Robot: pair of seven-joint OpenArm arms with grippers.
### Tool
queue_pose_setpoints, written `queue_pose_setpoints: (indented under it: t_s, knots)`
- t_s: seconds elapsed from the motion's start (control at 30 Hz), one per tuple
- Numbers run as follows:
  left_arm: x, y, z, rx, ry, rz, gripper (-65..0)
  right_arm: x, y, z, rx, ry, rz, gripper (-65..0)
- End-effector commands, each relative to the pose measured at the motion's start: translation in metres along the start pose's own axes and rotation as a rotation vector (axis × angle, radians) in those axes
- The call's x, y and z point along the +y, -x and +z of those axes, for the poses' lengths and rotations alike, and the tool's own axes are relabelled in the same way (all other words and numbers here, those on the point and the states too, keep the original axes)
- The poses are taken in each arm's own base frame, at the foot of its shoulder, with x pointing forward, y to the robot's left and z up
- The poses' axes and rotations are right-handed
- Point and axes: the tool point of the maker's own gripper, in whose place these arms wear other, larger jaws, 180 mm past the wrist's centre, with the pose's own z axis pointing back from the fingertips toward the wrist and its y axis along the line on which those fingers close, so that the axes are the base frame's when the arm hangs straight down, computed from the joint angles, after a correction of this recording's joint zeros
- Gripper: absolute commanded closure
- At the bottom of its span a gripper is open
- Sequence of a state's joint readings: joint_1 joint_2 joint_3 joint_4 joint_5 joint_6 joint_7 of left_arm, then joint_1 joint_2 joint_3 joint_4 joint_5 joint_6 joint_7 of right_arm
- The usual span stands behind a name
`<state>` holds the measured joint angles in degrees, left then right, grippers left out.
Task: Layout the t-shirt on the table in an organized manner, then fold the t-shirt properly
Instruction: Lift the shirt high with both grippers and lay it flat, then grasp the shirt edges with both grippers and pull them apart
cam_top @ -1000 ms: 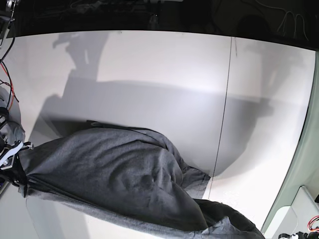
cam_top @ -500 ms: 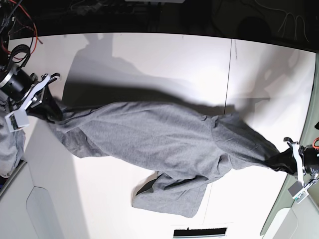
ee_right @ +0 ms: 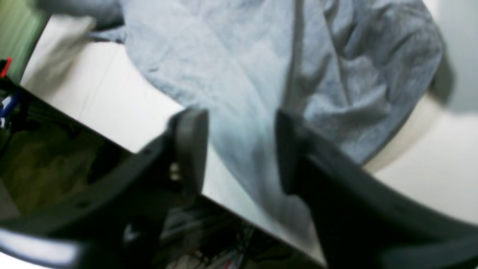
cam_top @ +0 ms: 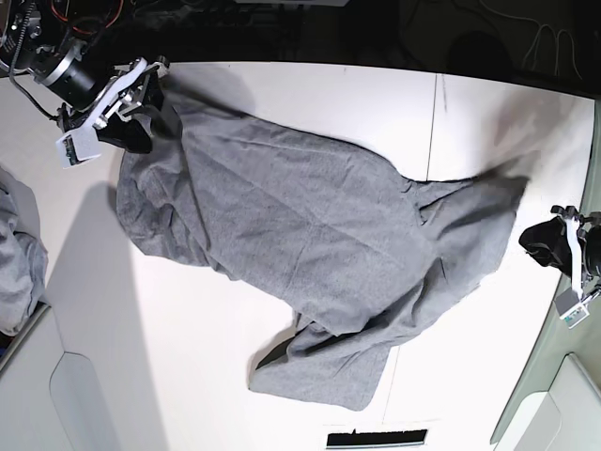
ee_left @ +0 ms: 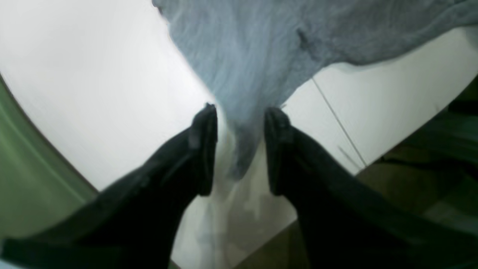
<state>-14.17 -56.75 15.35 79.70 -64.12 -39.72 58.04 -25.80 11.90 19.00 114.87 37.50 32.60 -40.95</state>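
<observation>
Since the t-shirt (cam_top: 310,254) lies spread but skewed and rumpled across the table (cam_top: 282,89), this looks like the layout step. The left gripper (ee_left: 239,145) and right gripper (ee_right: 241,149) both stand apart, empty above the table, the cloth released. Next would be regripping edges to square it (a lower flap looks doubled under). A lighter cloth pile (cam_top: 19,258) sits off to the side, out of the way.

Each hand (cam_top: 143,99) has 2 black fingers (ee_left: 203,149), white brackets and red cables.
</observation>
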Motion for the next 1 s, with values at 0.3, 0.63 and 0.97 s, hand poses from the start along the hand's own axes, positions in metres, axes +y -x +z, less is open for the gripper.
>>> queue_pose_setpoints:
  t_s: [0.3, 0.63, 0.97]
  knots:
    - [-0.002, -0.077, 0.008, -0.333, -0.030, -0.011, -24.2, -0.080, -0.108, 0.004, -0.275, 0.284, 0.104, -30.2]
    - [0.021, -0.075, -0.074, -0.399, -0.273, 0.135, -24.2, -0.173, -0.090, -0.064, -0.165, 0.370, -0.111, -30.2]
    - [0.007, -0.050, -0.126, -0.327, -0.218, 0.256, -28.9, -0.162, -0.031, -0.118, -0.018, 0.226, -0.255, -30.2]
